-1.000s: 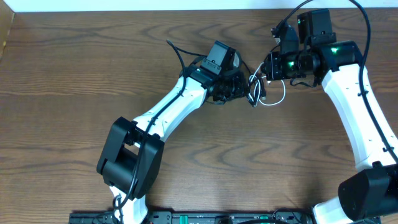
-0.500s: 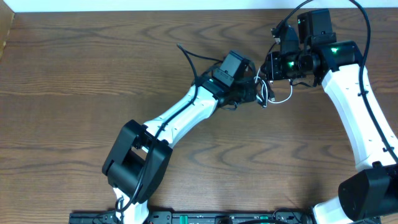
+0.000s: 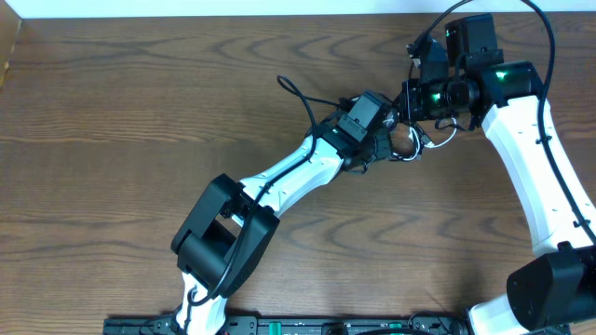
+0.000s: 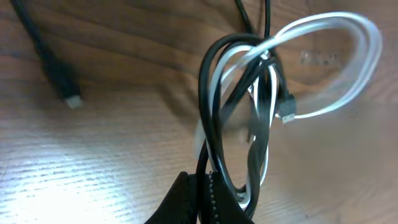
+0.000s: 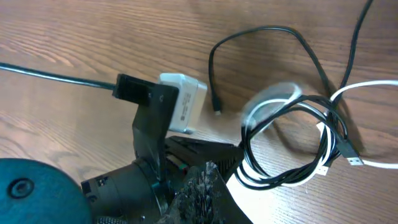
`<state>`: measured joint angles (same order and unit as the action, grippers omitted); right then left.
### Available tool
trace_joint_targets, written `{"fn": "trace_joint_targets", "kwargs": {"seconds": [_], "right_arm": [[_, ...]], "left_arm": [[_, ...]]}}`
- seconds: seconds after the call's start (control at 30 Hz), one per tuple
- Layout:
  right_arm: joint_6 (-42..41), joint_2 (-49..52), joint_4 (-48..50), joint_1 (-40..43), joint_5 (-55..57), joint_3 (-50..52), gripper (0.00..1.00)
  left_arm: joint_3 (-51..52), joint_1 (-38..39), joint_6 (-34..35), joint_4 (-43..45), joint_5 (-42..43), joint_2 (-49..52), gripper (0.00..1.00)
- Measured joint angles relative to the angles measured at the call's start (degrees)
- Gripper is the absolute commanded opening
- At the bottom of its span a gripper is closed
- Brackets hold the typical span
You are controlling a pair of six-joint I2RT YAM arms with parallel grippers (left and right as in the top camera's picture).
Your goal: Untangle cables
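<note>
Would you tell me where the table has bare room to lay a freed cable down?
Bare: the table left of the left arm, and the patch between it and the right arm, toward the near edge. Crowded: far right, where left claw and right claw meet at the cables.

cables: 2 total | black cable (image 4: 203, 87): 1 | white cable (image 4: 323, 25): 1 | robot arms: 2, left arm (image 3: 289, 174), right arm (image 3: 523, 140) | wooden table (image 3: 112, 140): 1
</note>
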<state>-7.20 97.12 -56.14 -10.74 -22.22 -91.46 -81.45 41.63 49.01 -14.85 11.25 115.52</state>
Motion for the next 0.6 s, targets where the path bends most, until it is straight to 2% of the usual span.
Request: {"fn": "trace_joint_targets", "kwargs": {"seconds": [0.13, 0.3, 0.37, 0.6], "right_arm": [[-0.09, 0.00, -0.04, 0.02, 0.46, 0.00, 0.08], [-2.01, 0.00, -0.15, 1.05, 2.16, 0.00, 0.36], [-2.89, 0.00, -0.09, 1.90, 3.32, 0.00, 0.41], [-3.58, 0.00, 0.02, 2.80, 4.66, 0.00, 0.42]], "left_arm": [[0.04, -0.24, -1.09, 1.60, -0.31, 0.00, 0.07], [0.04, -0.74, -4.52, 0.31, -0.61, -0.02, 0.08], [0.07, -1.05, -6.88, -0.33, -0.68, -0.11, 0.07], [0.48, -1.44, -17.90, -1.09, -0.87, -7.06, 0.07]]}}
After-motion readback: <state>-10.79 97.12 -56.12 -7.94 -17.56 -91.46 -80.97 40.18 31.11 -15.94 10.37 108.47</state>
